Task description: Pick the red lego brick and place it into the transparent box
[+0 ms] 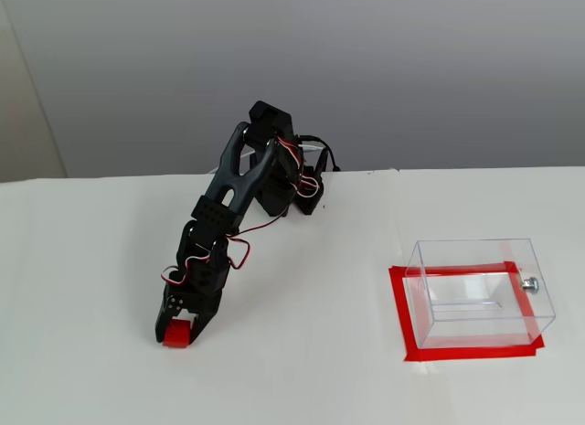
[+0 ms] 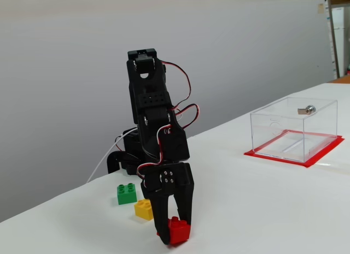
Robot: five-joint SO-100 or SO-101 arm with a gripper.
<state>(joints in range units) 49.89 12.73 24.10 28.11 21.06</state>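
A fixed view: my claw [image 1: 179, 331] is clamped on the red lego brick [image 1: 177, 333], low on the white surface [image 1: 302, 370]. The transparent box [image 1: 480, 291] sits well apart on red tape [image 1: 402, 306], nothing inside.

Another fixed view: claw [image 2: 174, 235] grips the brick [image 2: 178, 231]; green brick [image 2: 127, 193] and yellow brick [image 2: 144, 208] lie behind.

Arm's leaning down on the left, fingers [image 1: 170, 322] clamped round the red lego brick [image 1: 177, 334] on the white worktop [image 1: 302, 370]; transparent box [image 1: 480, 290] well off right.
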